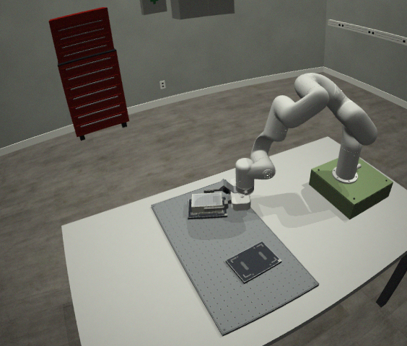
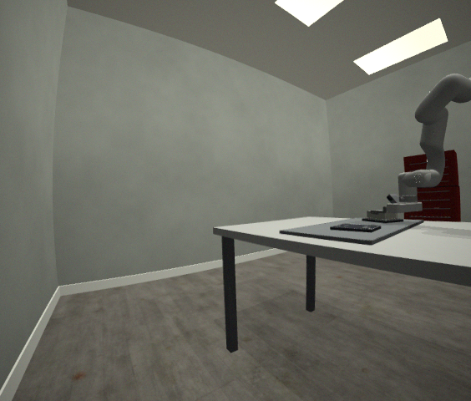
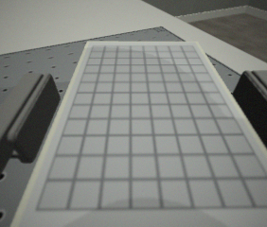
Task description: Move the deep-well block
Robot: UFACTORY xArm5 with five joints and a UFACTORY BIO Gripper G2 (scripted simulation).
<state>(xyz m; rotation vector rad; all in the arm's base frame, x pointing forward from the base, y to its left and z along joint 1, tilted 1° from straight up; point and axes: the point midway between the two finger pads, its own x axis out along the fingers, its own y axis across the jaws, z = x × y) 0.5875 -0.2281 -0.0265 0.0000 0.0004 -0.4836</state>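
Note:
The pale deep-well block (image 1: 206, 200) (image 3: 143, 109) (image 2: 373, 215) sits in the dark nest N1 (image 1: 207, 215), at the far end of the pegboard. My gripper (image 1: 211, 200) (image 3: 147, 111) is open around it, one finger beside each long side. In the wrist view a gap shows between the left finger and the block; the right finger looks closer to its side, and contact there cannot be told. The block's cut-off corner cannot be made out. The nest N2 (image 1: 254, 262) (image 2: 355, 227) is empty, with corner locators and a small white mark at its right corner in the top view.
Both nests stand on the grey perforated board (image 1: 211, 253) (image 2: 313, 231) on the white table (image 1: 121, 268). The arm's base stands on a green block (image 1: 330, 193) to the right in the top view. A red tool cabinet (image 1: 92, 81) stands on the floor beyond the table.

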